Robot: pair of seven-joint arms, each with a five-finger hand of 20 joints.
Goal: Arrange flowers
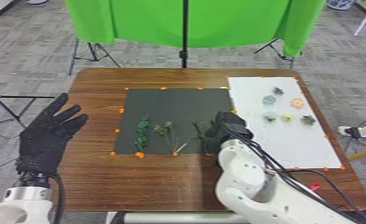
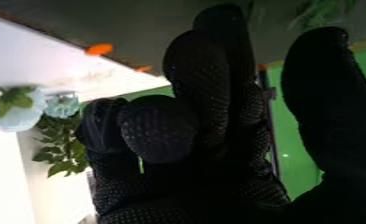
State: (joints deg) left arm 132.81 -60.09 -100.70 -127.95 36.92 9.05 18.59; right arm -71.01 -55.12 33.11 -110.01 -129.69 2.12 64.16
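Three slender green leafy stems lie on the black rectangular mat, eight round to four o'clock; small pastel flower heads at three. Black-gloved right hand at four — thumb apart from fingers; black-gloved left hand at nine, fingers spread.

Bright light across white sheet

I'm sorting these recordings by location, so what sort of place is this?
Probably an indoor robotics lab or filming room: a green backdrop cloth hangs behind the wooden table, gray carpet covers the floor, and small orange bits mark the edges of a black sheet.
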